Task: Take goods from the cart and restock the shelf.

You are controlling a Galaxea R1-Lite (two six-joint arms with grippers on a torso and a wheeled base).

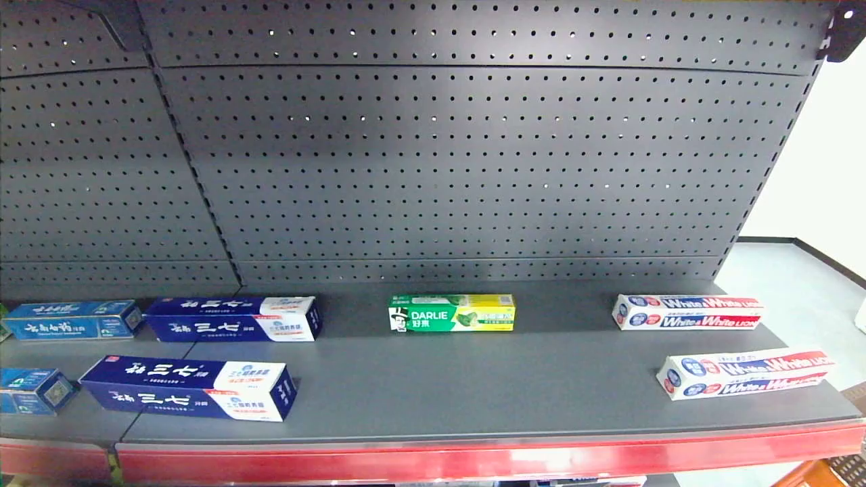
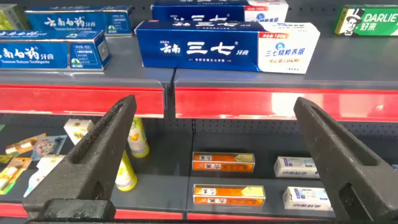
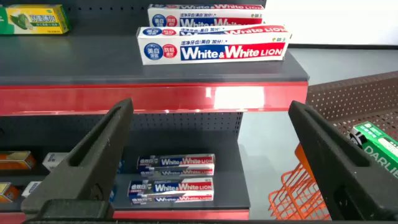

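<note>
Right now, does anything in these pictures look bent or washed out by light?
Head view: the pegboard seams and the red shelf edge bow, as through a wide lens; the wall past the shelf's right end is glared white. Right wrist view: the red shelf edge shows a glossy sheen.

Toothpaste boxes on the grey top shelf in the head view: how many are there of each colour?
Light blue boxes: 2
Dark blue and white boxes: 2
Green and yellow box: 1
White, red and blue boxes: 2
Total: 7
A green sliver at the left edge is too cut off to count.
</note>
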